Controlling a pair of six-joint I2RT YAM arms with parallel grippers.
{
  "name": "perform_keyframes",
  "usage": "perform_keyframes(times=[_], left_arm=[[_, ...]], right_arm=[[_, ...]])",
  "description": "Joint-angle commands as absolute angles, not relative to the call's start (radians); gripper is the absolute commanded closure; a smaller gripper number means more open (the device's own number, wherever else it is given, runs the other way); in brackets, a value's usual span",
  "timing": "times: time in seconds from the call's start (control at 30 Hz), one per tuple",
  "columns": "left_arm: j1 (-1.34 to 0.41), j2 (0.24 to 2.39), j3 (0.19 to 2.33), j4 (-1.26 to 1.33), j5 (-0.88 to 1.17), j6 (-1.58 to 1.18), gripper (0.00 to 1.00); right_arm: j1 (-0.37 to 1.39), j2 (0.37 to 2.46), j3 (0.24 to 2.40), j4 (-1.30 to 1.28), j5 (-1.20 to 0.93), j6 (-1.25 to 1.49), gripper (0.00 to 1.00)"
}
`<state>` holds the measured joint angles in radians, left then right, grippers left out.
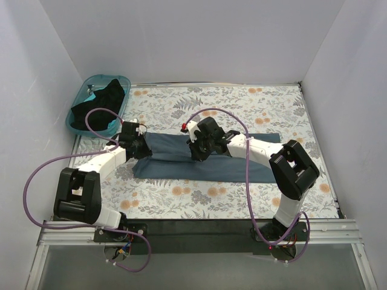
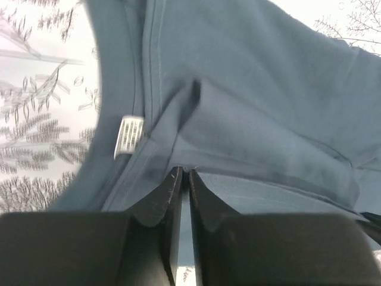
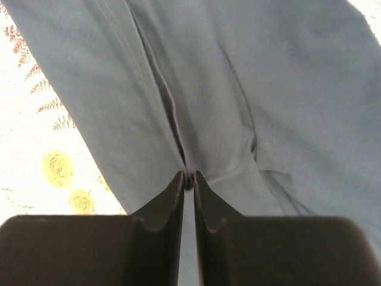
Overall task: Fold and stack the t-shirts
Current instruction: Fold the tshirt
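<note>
A slate blue-grey t-shirt (image 1: pixel 175 164) lies folded into a long band across the middle of the flowered cloth. My left gripper (image 1: pixel 140 148) sits at its left end, by the neckline. In the left wrist view the jaws (image 2: pixel 184 173) stand almost together, pinching a fold of the blue-grey t-shirt (image 2: pixel 250 89) beside its white neck label (image 2: pixel 130 136). My right gripper (image 1: pixel 195 151) rests on the band's middle. Its jaws (image 3: pixel 188 176) are likewise nearly closed, nipping a ridge of the blue-grey t-shirt (image 3: pixel 268 89). A black t-shirt (image 1: pixel 100 106) lies crumpled in the basket.
The teal plastic basket (image 1: pixel 91 81) stands at the far left corner of the flowered tablecloth (image 1: pixel 242 103). White walls close in the back and both sides. A metal rail (image 1: pixel 199 232) runs along the near edge by the arm bases.
</note>
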<state>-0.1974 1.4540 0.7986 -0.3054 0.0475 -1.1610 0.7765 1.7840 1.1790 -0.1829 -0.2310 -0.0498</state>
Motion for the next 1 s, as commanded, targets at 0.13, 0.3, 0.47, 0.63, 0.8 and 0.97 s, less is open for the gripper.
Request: perform_keyframes(times=[0.13, 0.3, 0.47, 0.63, 0.8, 0.97], left_arm=[[-0.187, 1.269, 0.733, -0.313, 0.074, -1.229, 0.57], [-0.189, 1.215, 0.727, -0.328, 0.110, -1.265, 0.36], [-0.189, 1.236, 0.765, -0.327, 0.149, -1.290, 0.35], [-0.193, 1.299, 0.804, -0.304, 0.183, -1.305, 0.41], [-0.196, 1.405, 0.822, -0.284, 0.166, -1.324, 0.46], [-0.196, 1.488, 0.833, -0.268, 0.143, -1.333, 0.52]], right_arm=[[0.782, 1.767, 1.157, -0.236, -0.316, -0.054, 0.77], [0.782, 1.743, 1.157, -0.261, -0.341, -0.052, 0.75], [0.781, 1.709, 1.186, -0.271, -0.321, -0.041, 0.74], [0.746, 1.698, 1.218, -0.272, -0.321, -0.006, 0.66], [0.698, 1.729, 1.210, -0.268, -0.357, 0.064, 0.66], [0.696, 1.766, 1.238, -0.253, -0.387, 0.075, 0.67]])
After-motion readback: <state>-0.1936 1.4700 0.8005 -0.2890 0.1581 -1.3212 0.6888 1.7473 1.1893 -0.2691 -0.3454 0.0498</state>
